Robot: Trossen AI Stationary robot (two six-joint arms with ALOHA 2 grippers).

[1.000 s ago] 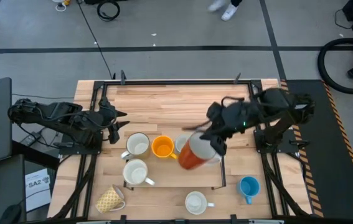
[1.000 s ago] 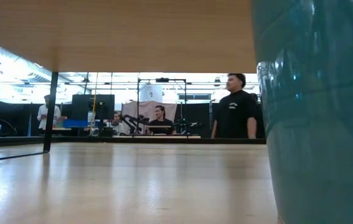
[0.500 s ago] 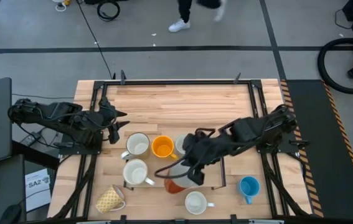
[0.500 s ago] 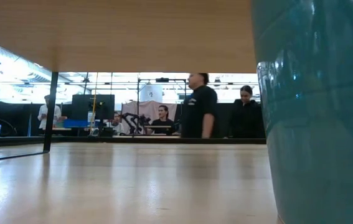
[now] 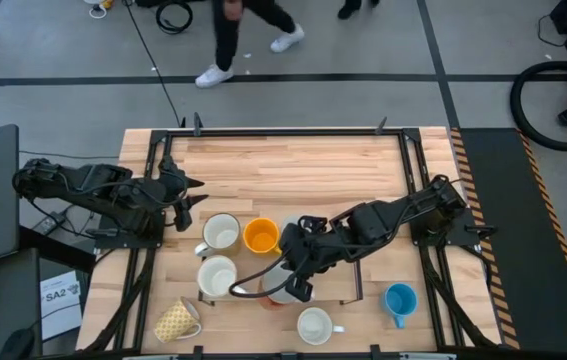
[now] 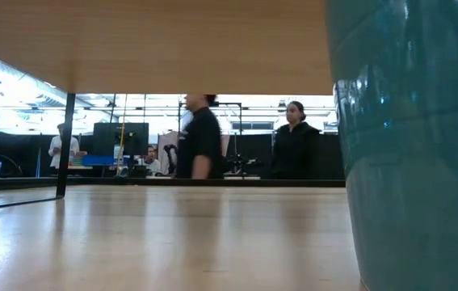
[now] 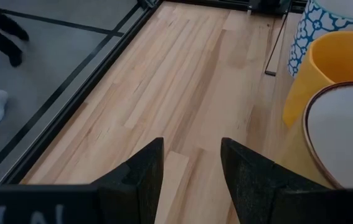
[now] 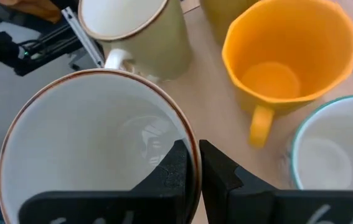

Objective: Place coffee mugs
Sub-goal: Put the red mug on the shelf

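While your right gripper (image 8: pixel 195 180) pinches the rim of the reddish-brown mug (image 8: pixel 95 149) between its two fingers, one inside the white interior and one outside, that mug sits low over the near middle of the table (image 5: pixel 293 165). Just beyond it stand the orange mug (image 8: pixel 288 68), a cream mug (image 8: pixel 132 34) with a brown rim, and a white mug (image 8: pixel 332 155) with a teal rim. From above you see another cream mug (image 5: pixel 217 275) beside the held one, the yellow patterned mug (image 5: pixel 177 319) at the near left corner, a white mug (image 5: pixel 315 325) at the near edge, and the blue mug (image 5: pixel 399 299) to the right. Your left gripper (image 7: pixel 192 168) waits at the left edge, fingers apart on nothing. A floor label (image 5: pixel 55 294) reads "SA2".
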